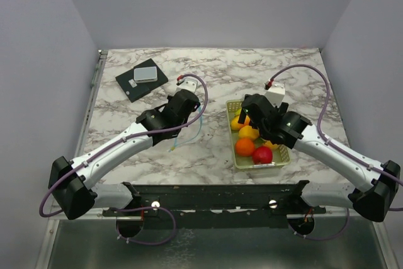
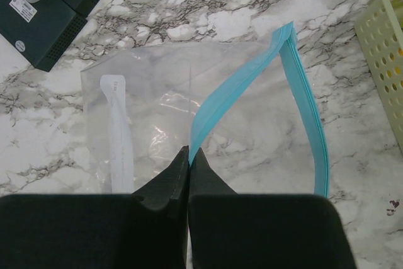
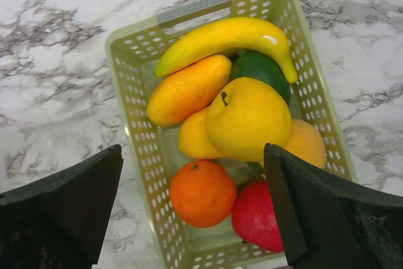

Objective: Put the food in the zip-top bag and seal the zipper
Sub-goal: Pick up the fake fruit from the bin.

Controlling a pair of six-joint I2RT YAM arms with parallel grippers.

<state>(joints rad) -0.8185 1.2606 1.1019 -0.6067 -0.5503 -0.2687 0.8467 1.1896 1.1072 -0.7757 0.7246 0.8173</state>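
Observation:
The clear zip-top bag point(image 2: 145, 111) hangs from my left gripper with its mouth gaping. Its light blue zipper point(image 2: 308, 118) curves along the mouth edge. My left gripper point(image 2: 189, 154) is shut on the near lip of the zipper strip; in the top view it point(image 1: 182, 110) hovers over the bag point(image 1: 196, 124). The food sits in the pale green mesh basket point(image 3: 135, 92): a banana point(image 3: 227, 36), yellow pieces point(image 3: 249, 118), an orange ball point(image 3: 203, 193) and a red apple point(image 3: 258, 215). My right gripper point(image 3: 192, 155) is open and empty above the basket point(image 1: 280, 159).
A black box with a grey-white device on it point(image 1: 141, 80) lies at the back left and shows in the left wrist view point(image 2: 44, 4). The basket's wall point(image 2: 384, 48) stands just right of the bag. Grey walls enclose the table.

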